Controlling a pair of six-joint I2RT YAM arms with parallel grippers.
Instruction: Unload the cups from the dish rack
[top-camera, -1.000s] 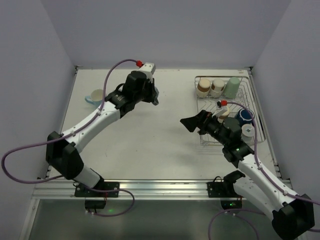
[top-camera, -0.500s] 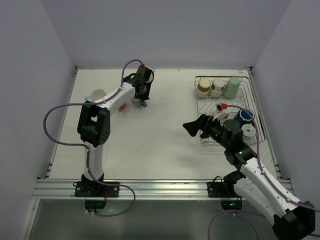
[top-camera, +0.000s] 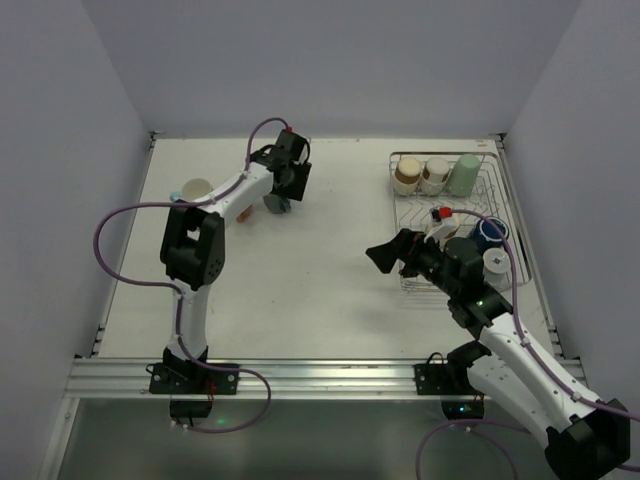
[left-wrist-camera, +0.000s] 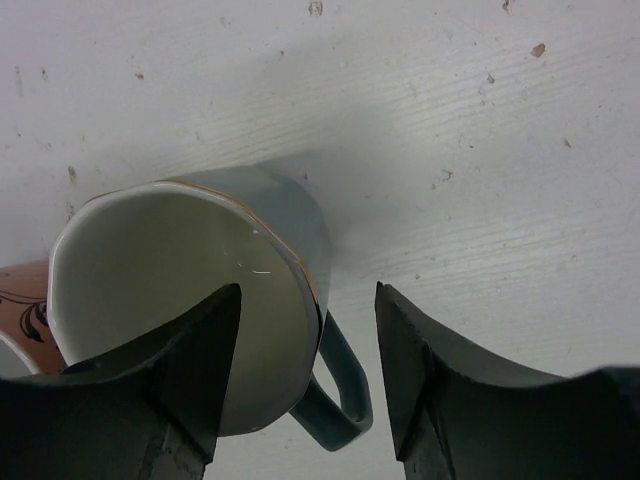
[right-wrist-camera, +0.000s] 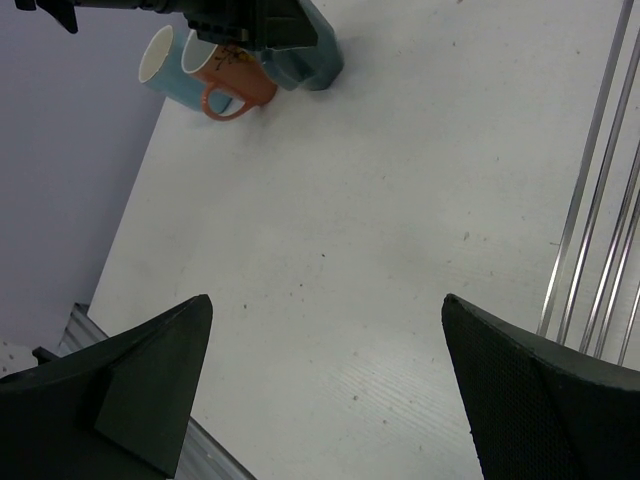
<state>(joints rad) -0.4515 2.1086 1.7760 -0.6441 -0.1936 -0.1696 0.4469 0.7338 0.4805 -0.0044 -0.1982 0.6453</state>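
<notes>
A grey-teal cup (left-wrist-camera: 200, 300) stands upright on the table, its handle (left-wrist-camera: 340, 390) toward the camera. My left gripper (left-wrist-camera: 310, 290) is open over it: one finger hangs inside the cup and the other is outside, apart from the handle. From above, the left gripper (top-camera: 281, 193) covers that cup (top-camera: 274, 206). Beside it lie a salmon cup (top-camera: 245, 212) and a light blue cup (top-camera: 195, 189). The dish rack (top-camera: 420, 205) at the right holds several cups, among them a pale green one (top-camera: 466, 173) and a dark blue one (top-camera: 490, 233). My right gripper (top-camera: 383, 252) is open and empty, left of the rack.
In the right wrist view the open right gripper (right-wrist-camera: 326, 300) looks across bare table toward the three unloaded cups (right-wrist-camera: 235, 85), with the rack's wires (right-wrist-camera: 600, 200) at the right edge. Purple cables loop from both arms. Walls enclose the table on three sides.
The left arm stretched out and lowered the grey-teal cup onto the table beside the salmon cup, then its jaws parted from the cup's wall. The right arm barely moved.
</notes>
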